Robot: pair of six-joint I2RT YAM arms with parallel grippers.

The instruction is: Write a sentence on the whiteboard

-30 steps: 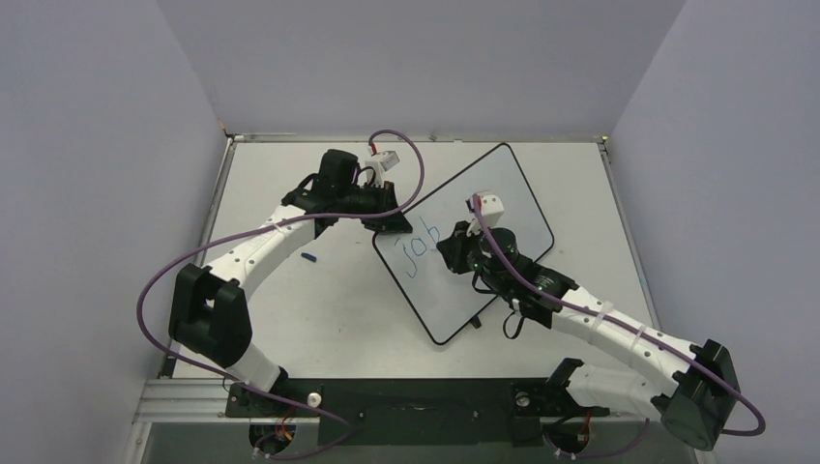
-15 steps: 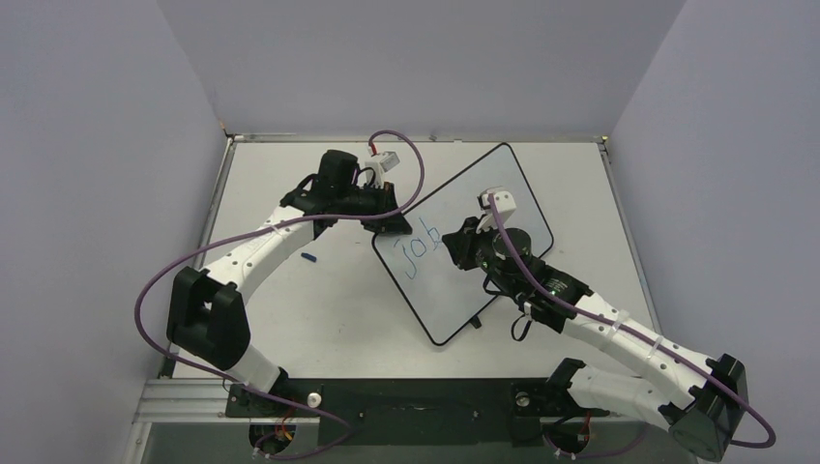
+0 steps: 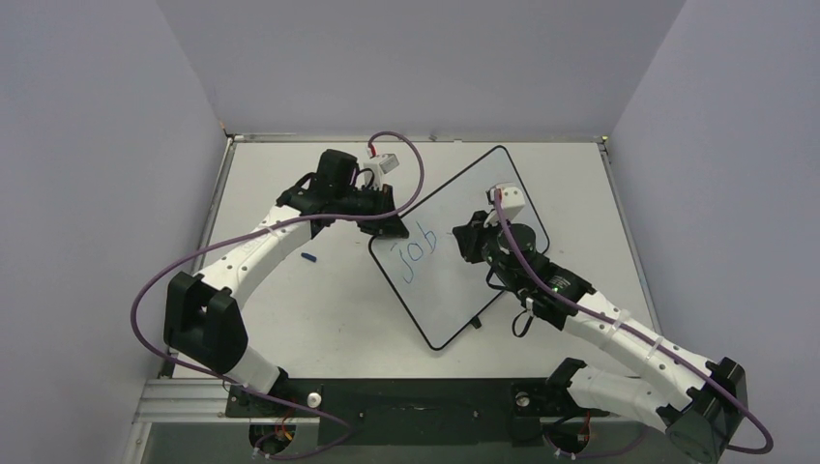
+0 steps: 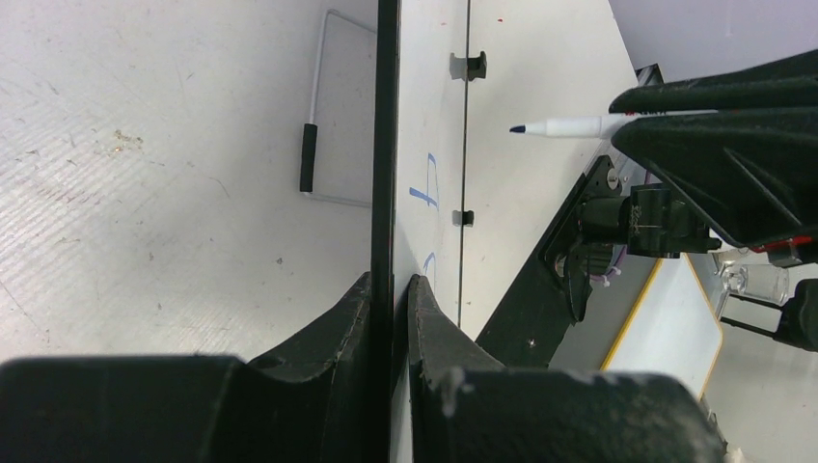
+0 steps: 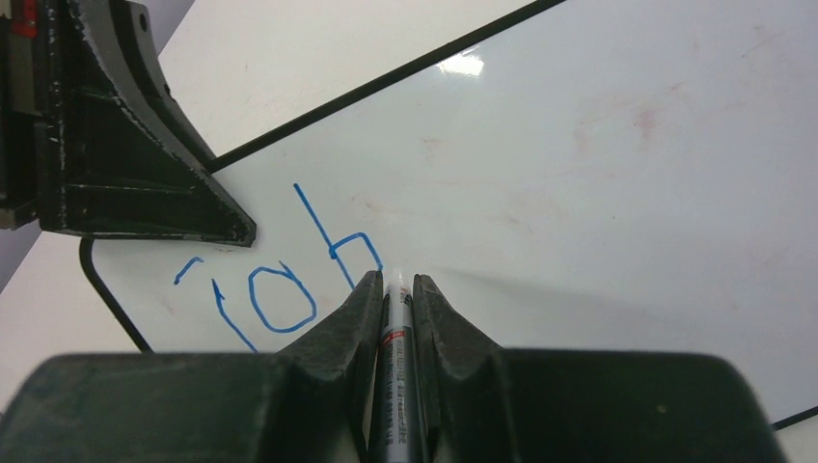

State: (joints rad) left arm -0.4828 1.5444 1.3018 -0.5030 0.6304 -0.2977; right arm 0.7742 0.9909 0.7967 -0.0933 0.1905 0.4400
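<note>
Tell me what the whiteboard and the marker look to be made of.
Whiteboard: a smooth, glossy coated sheet, perhaps melamine or painted steel. It throws a bright glare spot and shows faint pinkish smudges. The thin black edging looks like plastic.
Marker: probably plastic, with a satin white barrel carrying small printed text.

The only legible writing is the sentence (image 3: 416, 254), in blue ink on the whiteboard (image 3: 454, 304); it reads "job", three wobbly handwritten letters running slantwise near the board's left corner; the right wrist view shows them closest, the j with a short hooked top stroke, the o a closed loop, the b tall-stemmed; in the left wrist view the board stands nearly edge-on, and only a few blue strokes show, not readable there; the marker (image 5: 395, 386) carries fine print along its barrel, too small to read.
</note>
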